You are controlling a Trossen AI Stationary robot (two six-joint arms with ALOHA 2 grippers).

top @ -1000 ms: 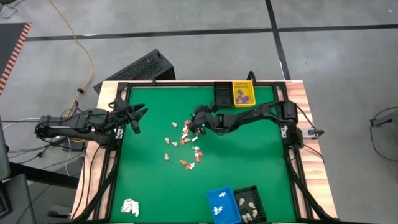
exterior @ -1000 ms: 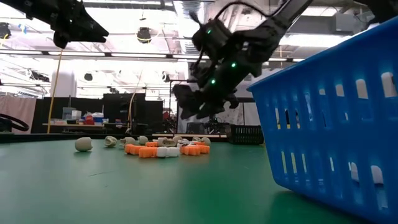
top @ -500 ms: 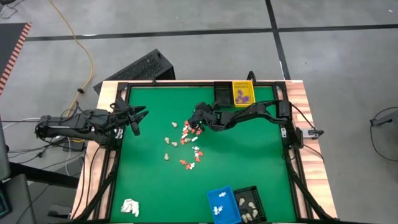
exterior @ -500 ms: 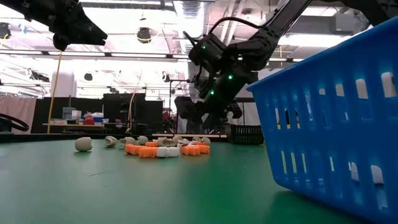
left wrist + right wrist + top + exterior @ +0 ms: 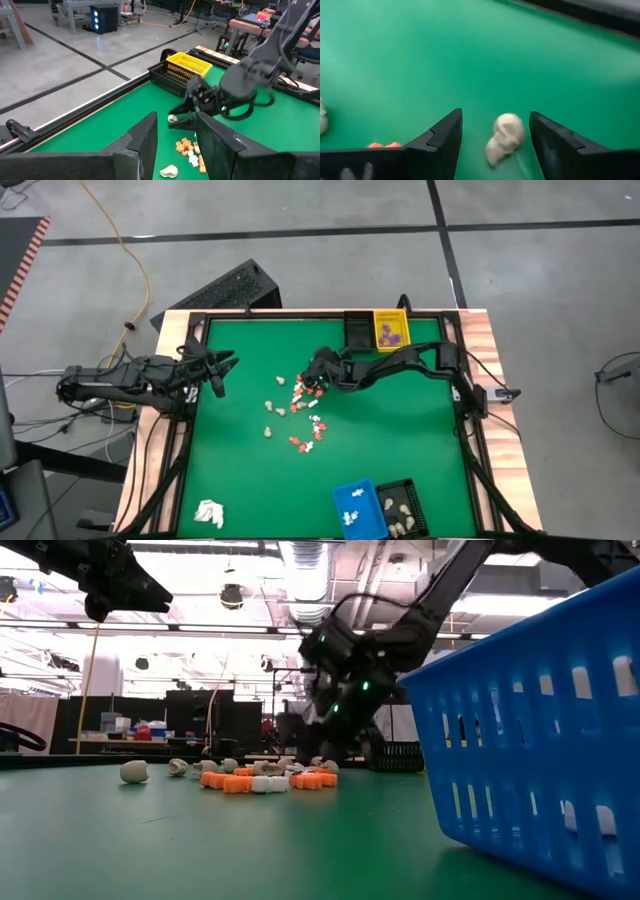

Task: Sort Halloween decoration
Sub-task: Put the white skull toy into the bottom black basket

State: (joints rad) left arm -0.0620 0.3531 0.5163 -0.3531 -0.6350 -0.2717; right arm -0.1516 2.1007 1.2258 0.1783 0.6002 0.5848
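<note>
We see the right gripper (image 5: 492, 145) open around a cream skull (image 5: 506, 137) on the mat (image 5: 395, 60), the left gripper (image 5: 175, 145) parted, empty.

I'm looking at a smooth, matt cream skull piece (image 5: 506, 137) lying on the table's (image 5: 420, 60) matt green felt-like cloth.

No words, labels, brand marks or numbers can be read in any of the views. The baskets, the arms and the green worktop (image 5: 400, 440) carry no legible markings, and the equipment in the room behind is too far off to read.
</note>
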